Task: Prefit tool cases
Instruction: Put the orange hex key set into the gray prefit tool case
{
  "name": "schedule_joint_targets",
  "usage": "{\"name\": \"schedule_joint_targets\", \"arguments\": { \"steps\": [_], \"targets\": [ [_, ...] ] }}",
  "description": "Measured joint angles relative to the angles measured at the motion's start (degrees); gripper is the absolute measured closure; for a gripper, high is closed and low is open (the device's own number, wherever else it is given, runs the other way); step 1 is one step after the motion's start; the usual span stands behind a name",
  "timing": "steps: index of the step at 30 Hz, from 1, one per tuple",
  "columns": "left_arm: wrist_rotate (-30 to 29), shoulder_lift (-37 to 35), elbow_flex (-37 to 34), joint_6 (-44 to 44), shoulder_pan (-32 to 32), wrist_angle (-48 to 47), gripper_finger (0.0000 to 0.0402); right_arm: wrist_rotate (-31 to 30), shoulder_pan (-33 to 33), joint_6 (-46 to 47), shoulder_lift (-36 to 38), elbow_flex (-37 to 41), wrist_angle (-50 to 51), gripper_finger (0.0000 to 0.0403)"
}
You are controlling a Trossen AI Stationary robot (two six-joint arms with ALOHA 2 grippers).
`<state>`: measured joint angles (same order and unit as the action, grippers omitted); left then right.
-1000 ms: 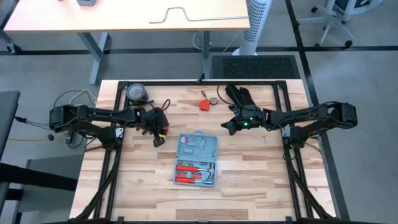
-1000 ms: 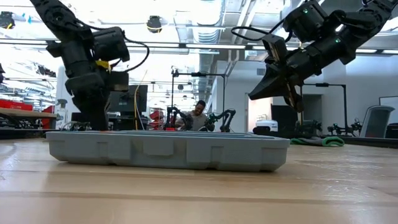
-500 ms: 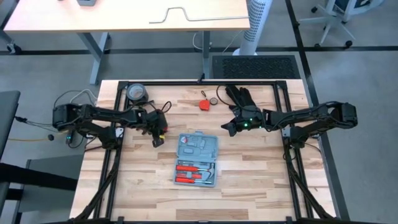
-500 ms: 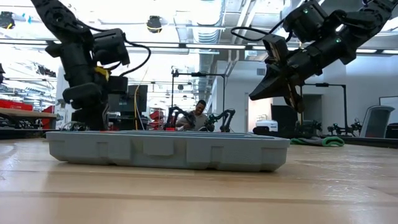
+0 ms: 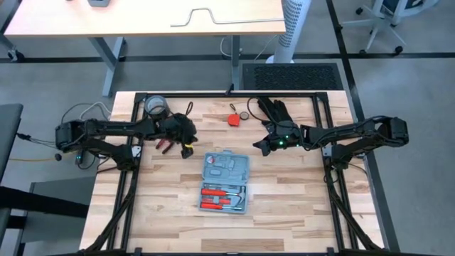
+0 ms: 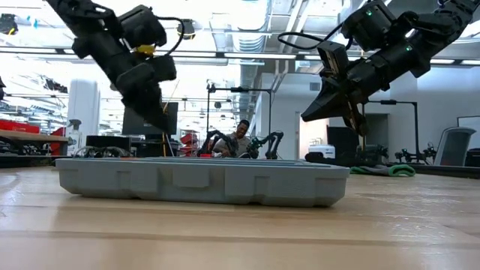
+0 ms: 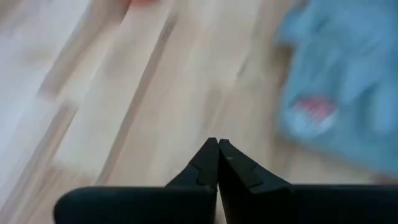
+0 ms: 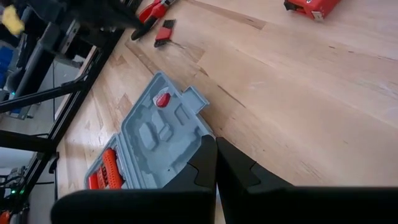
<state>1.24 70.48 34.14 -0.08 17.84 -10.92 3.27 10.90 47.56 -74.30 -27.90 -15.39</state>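
Wooden slat table [image 5: 284,206] fills the centre of the high view, grey floor around it and a pale desk along the top edge. We see the tool case [image 5: 226,182] lying open and flat just below the middle of the frame, grey moulded recesses in its upper half, red-handled tools in the lower half; in the low view it sits as a long grey slab [image 6: 202,181] across the lower middle. Left gripper [image 5: 188,145] is left of centre in the high view, just above and to the left of the case, not touching it; in its own wrist view the fingertips [image 7: 217,152] are pressed together with nothing between them, and the case is a blurred blue shape [image 7: 348,93] at the right. Right gripper [image 5: 259,146] is right of centre, above the case's upper right corner, hanging over bare wood; its wrist view shows the fingers [image 8: 208,149] closed tip to tip, empty, case [image 8: 155,143] at lower left. Red pliers [image 5: 165,144] lie left of the left gripper. Small red item [image 5: 234,119] and black glove [image 5: 274,110] sit near the top of the table, tape roll [image 5: 156,107] at upper left. We see a person [image 6: 240,139] far back in the low view.
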Motion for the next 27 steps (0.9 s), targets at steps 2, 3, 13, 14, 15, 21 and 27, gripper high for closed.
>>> {"name": "schedule_joint_targets", "arguments": {
  "steps": [2,3,13,14,15,21,27],
  "targets": [
    [-0.2,0.5,0.1,3.1,2.2,-3.1,0.0401,0.0,0.0,0.0,0.0,0.0,0.1,0.0390],
    [-0.2,0.9,0.0,4.5,3.3,-5.5,0.0401,0.0,0.0,-0.1,0.0,0.0,0.1,0.0390],
    [5.6,0.6,0.0,20.6,10.3,-18.0,0.0401,0.0,-0.9,-0.9,0.0,0.0,0.4,0.0390],
    [5.7,1.0,0.0,20.8,10.4,-18.5,0.0401,0.0,-0.9,-0.9,0.0,0.0,0.4,0.0390],
    [4.7,1.4,0.0,20.2,10.4,-18.9,0.0402,0.0,-0.9,-0.9,0.0,0.0,0.4,0.0390],
    [5.1,3.8,0.0,12.0,9.9,-20.5,0.0402,0.0,-0.9,-0.7,0.0,0.0,0.4,0.0390],
    [12.6,4.5,0.0,1.5,6.6,-17.5,0.0402,0.0,-1.1,0.9,0.0,0.0,0.2,0.0390]
  ]
}}
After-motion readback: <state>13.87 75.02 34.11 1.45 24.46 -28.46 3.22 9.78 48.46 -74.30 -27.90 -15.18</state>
